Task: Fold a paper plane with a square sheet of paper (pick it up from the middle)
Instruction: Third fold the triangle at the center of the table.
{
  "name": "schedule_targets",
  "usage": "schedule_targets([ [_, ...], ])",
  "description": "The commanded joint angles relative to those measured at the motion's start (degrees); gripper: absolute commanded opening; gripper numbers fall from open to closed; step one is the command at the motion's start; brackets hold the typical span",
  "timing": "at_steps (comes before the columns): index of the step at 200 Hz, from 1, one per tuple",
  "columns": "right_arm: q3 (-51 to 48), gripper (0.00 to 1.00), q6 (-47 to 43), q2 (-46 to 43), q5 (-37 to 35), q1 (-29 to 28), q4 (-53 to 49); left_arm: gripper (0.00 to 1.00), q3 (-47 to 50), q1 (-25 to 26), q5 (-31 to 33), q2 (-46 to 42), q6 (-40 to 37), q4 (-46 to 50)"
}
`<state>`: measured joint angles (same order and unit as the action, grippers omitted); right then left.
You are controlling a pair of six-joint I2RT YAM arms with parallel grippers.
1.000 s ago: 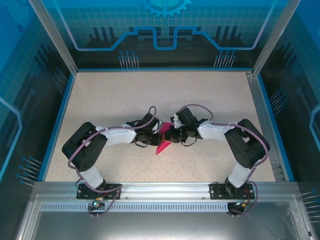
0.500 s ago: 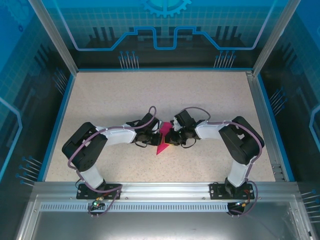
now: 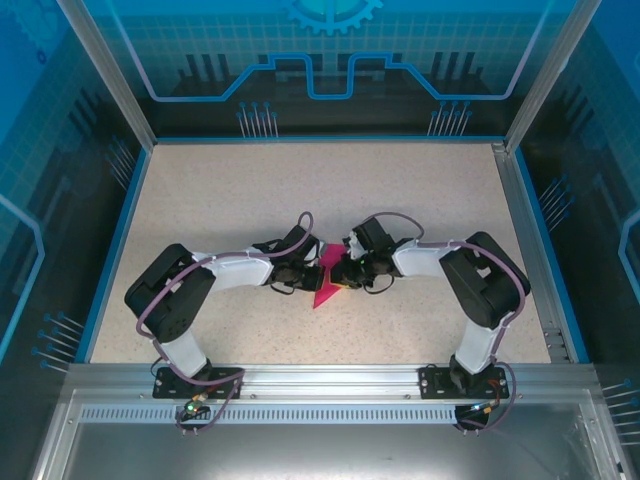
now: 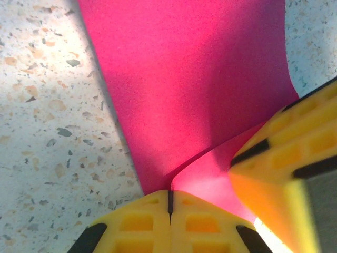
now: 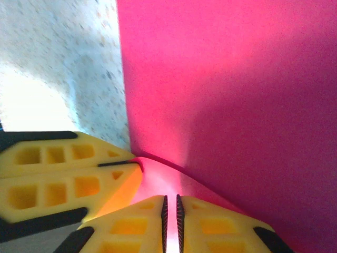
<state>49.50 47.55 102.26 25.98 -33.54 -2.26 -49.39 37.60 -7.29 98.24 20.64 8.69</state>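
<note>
The magenta-pink paper [image 3: 322,288] stands off the table between both grippers, folded into a narrow shape with its point toward the near edge. My left gripper [image 3: 312,270] is shut on its edge; in the left wrist view the jaws [image 4: 169,194] meet on a curled flap of the paper [image 4: 200,79]. My right gripper [image 3: 338,275] faces it from the other side. In the right wrist view its jaws [image 5: 170,203] stand a hair apart with the paper [image 5: 237,95] running between them. The two grippers' yellow fingers [image 5: 63,168] nearly touch.
The speckled table [image 3: 300,190] is bordered by a blue rim and an aluminium frame. Both arms bend inward from their bases at the near edge and meet at the middle of the table.
The right arm has shifted left, bringing its gripper closer to the left one on the paper. The left arm has held still.
</note>
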Motion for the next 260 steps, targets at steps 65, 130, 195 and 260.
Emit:
schedule_targets([
  [65,-1.9,0.15,-2.7,0.9,0.6,3.4,0.7,0.00,0.0,-0.4,1.4,1.0,-0.6,2.0],
  [130,-1.2,0.13,-4.8,3.2,-4.2,3.3,-3.9,0.00,0.5,-0.4,1.9,1.1,-1.0,2.5],
  [195,0.0,0.14,-4.0,-3.4,2.0,3.5,-1.1,0.00,0.2,-0.5,2.0,0.8,-1.0,2.6],
  [260,0.6,0.12,-2.8,3.7,2.6,0.7,1.1,0.00,0.0,-0.4,1.7,0.9,-0.8,2.4],
])
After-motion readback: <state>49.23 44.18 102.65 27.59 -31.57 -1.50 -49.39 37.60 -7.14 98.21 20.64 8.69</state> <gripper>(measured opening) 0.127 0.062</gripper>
